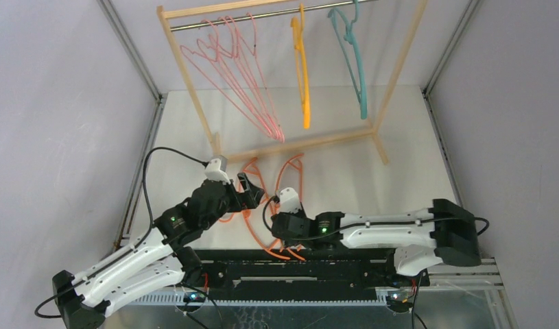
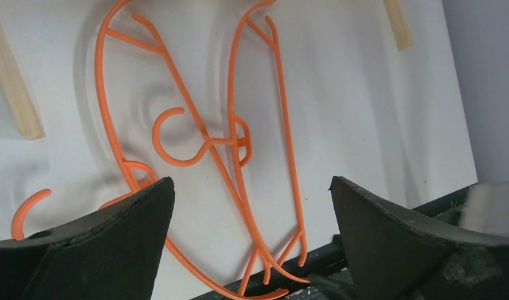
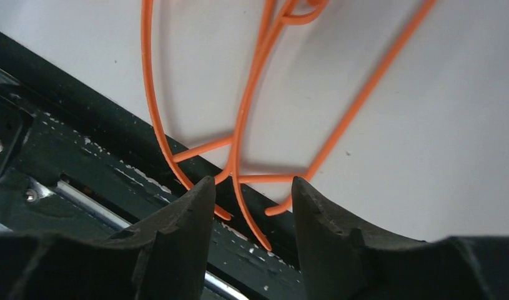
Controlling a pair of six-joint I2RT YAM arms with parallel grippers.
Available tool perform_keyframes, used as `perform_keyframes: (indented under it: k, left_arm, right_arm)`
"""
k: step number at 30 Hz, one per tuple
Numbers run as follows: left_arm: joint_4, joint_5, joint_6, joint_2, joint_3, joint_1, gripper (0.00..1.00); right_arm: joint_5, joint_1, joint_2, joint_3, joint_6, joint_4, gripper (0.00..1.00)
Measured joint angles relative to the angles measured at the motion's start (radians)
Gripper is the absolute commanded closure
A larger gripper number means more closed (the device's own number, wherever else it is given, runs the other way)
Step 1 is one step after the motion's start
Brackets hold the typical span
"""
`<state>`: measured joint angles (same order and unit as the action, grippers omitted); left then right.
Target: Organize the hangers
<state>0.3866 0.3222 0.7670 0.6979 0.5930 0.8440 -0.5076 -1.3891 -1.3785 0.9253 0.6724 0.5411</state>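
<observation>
Two orange hangers (image 1: 294, 166) lie overlapping on the white table in front of the rack, their lower ends reaching over the black rail at the near edge. My left gripper (image 1: 253, 192) hovers over them, open wide; in its wrist view the orange hangers (image 2: 177, 75) lie below the left gripper (image 2: 252, 181), untouched. My right gripper (image 3: 253, 182) stands open over the rail, jaws partly apart, with the hangers' tips (image 3: 239, 144) between them and a gap on both sides. Pink hangers (image 1: 275, 128), a yellow-orange hanger (image 1: 304, 75) and a teal hanger (image 1: 357, 68) hang on the rod.
The wooden-framed rack (image 1: 297, 145) stands across the back of the table, its metal rod (image 1: 263, 15) on top. The black rail (image 1: 311, 264) runs along the near edge. Grey walls close in left and right.
</observation>
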Motion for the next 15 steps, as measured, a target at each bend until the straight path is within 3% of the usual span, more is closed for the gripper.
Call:
perform_keyframes:
  k: [7, 15]
  left_arm:
    - [0.018, 0.016, 0.013, -0.014, -0.002, 0.000, 0.01]
    - [0.033, 0.029, 0.023, -0.042, -0.002, 0.000, 0.01]
  right_arm:
    - [0.117, 0.030, -0.166, 0.011, -0.046, -0.095, 0.44]
    - [0.223, 0.117, -0.248, 0.018, -0.096, -0.182, 0.57]
